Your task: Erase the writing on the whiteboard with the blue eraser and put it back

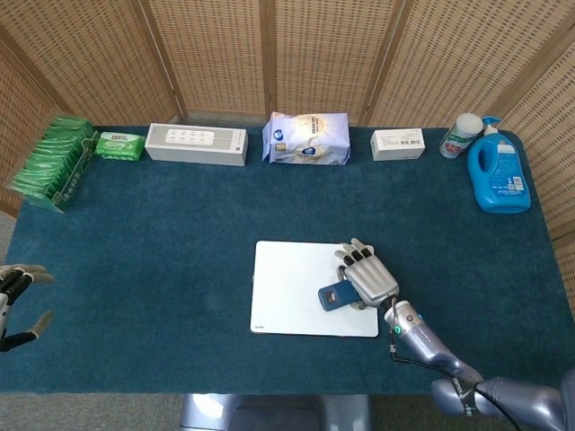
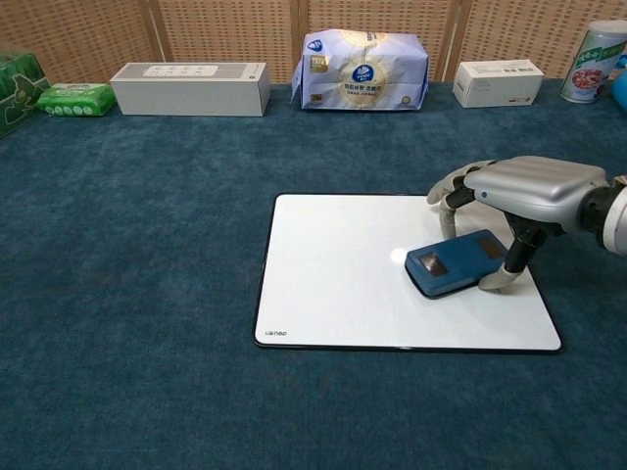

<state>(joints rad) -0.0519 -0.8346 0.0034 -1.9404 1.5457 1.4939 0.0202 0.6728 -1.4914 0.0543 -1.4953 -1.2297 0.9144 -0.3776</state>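
One white rectangular whiteboard (image 2: 333, 274) lies flat on the dark teal carpeted table (image 1: 162, 233), and one blue block eraser (image 2: 456, 263) rests on the board's right half, its surface blank of writing in both views. Two robot hands are visible. The right hand (image 2: 524, 191) arches over the eraser, its fingers (image 2: 443, 196) curled down at the eraser's far edge and the thumb touching its near right end, so the eraser is gripped between them against the board. The left hand (image 1: 18, 292) shows at the left border of the head view, above the table's left end, fingers spread apart and holding nothing (the chest view does not show it). Along the back edge stand one rack of green packets (image 1: 52, 162), one green wipes pack (image 1: 119, 145), one long white box (image 1: 196, 144), one pale blue soft pack (image 1: 306, 137), one small white carton (image 1: 398, 144), one white canister (image 1: 461, 135) and one blue detergent bottle (image 1: 499, 172)
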